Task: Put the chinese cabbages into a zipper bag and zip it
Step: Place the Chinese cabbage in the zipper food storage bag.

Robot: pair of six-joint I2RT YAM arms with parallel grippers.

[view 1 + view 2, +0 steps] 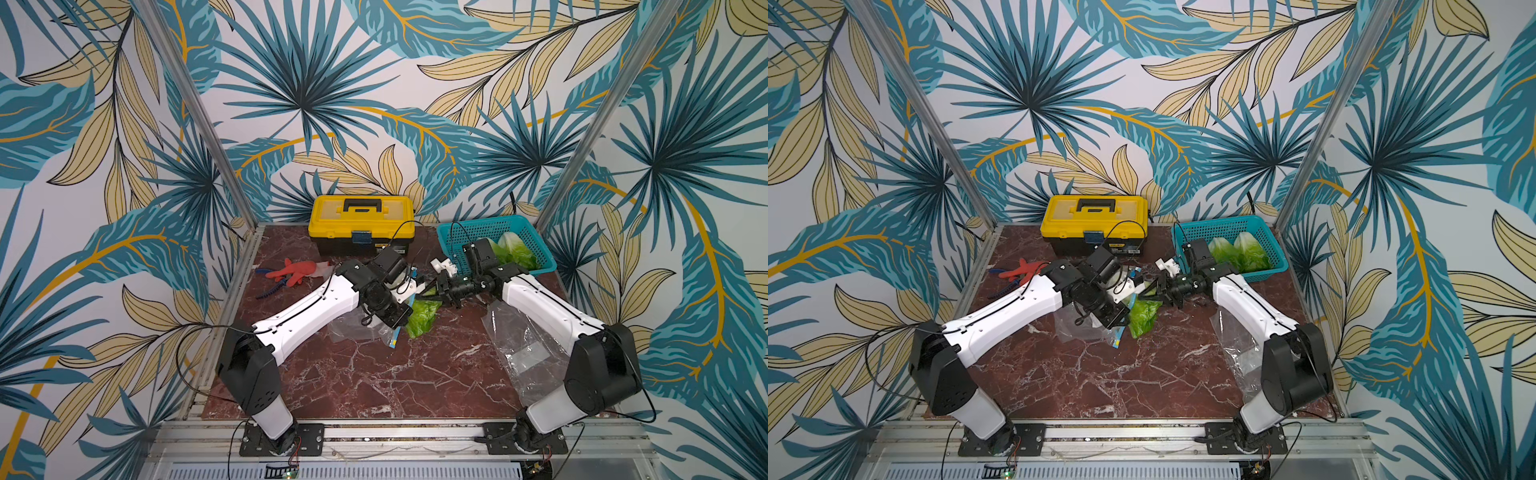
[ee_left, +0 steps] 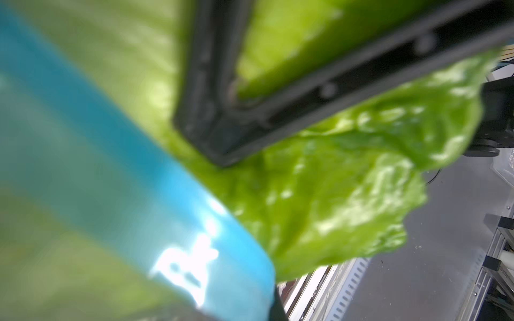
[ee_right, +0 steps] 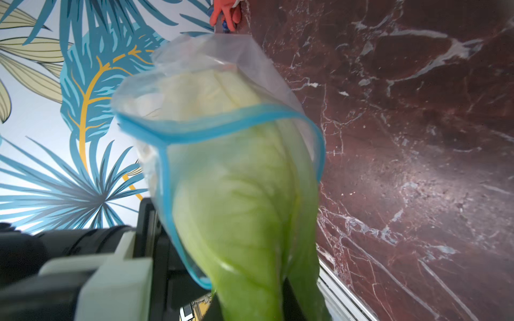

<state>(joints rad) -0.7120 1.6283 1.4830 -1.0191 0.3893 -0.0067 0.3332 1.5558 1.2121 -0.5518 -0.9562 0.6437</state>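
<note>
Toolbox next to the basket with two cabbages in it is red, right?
Not quite. The toolbox is yellow, not red; both top views show it. The rest is right: it sits next to the basket, which has two cabbages in it.

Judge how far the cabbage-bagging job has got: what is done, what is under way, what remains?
Done: nothing complete yet. In hand: the left gripper pinches the bag rim while the right gripper feeds one cabbage in; its white base is inside, its green leaves stick out. Left: two cabbages lie in the basket, and the zip is open.
</note>
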